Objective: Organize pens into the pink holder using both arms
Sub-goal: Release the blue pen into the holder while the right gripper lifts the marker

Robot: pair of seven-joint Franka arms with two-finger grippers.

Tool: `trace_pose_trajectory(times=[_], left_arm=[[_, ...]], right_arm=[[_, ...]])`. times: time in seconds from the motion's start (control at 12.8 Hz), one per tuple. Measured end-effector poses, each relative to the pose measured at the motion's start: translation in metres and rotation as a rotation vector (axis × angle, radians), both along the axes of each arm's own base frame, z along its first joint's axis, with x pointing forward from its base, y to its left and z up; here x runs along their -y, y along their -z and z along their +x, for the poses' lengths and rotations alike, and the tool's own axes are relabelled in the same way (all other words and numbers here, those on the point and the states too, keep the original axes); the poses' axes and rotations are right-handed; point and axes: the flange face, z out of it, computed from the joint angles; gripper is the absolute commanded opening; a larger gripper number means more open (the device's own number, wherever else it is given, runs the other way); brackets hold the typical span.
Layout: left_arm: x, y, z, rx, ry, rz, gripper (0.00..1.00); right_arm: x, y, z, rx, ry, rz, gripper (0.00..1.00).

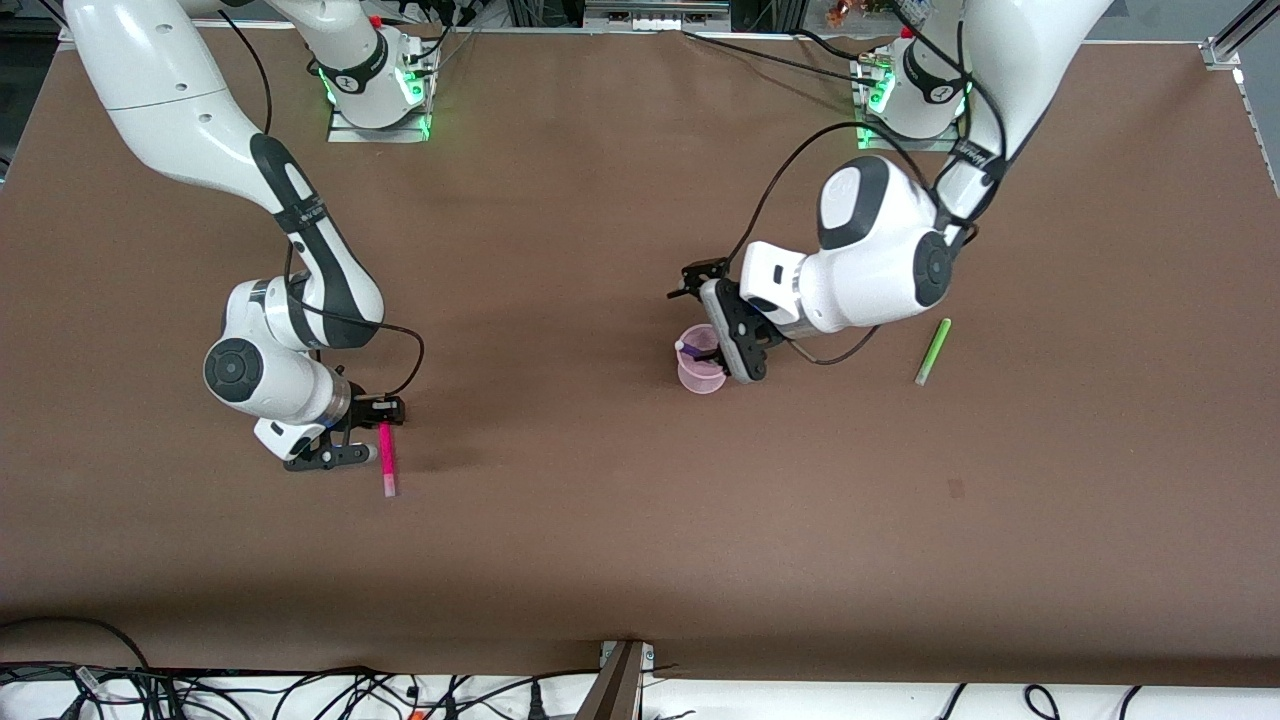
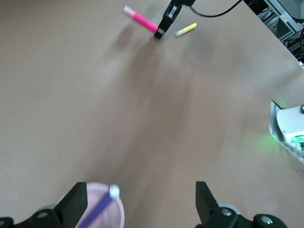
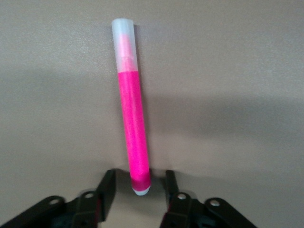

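Observation:
The pink holder (image 1: 700, 368) stands mid-table with the dark purple-blue pen (image 1: 692, 349) leaning inside it. My left gripper (image 1: 714, 324) hangs open and empty well above the holder's rim. In the left wrist view the holder (image 2: 110, 210) and the purple pen (image 2: 97, 213) sit beside one finger (image 2: 76, 202). The magenta pen (image 1: 386, 460) lies on the table toward the right arm's end. My right gripper (image 1: 368, 432) is low and open, its fingers (image 3: 107, 190) either side of the end of the pen (image 3: 132, 123), with gaps. The light green pen (image 1: 932, 352) lies toward the left arm's end.
The yellow pen (image 2: 186, 29) lies on the table close to the right gripper and shows only in the left wrist view; in the front view the right arm hides it. The brown table (image 1: 600, 520) carries nothing else. Cables run along the edge nearest the front camera.

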Motion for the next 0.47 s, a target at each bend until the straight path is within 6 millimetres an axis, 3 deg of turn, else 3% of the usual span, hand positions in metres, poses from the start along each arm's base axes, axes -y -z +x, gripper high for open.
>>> trace_pose_trajectory(times=[0.16, 0.31, 0.47], left_arm=[[-0.043, -0.017, 0.006, -0.096, -0.018, 0.160, 1.00], [-0.086, -0.058, 0.019, -0.135, -0.030, 0.374, 1.00], [-0.110, -0.103, 0.026, -0.137, -0.094, 0.564, 1.00]], right_arm=[[0.001, -0.001, 0.000, 0.002, 0.000, -0.002, 0.26], [0.001, -0.001, 0.001, 0.003, 0.000, -0.002, 0.19], [0.001, -0.001, 0.001, 0.003, -0.001, -0.002, 0.12]])
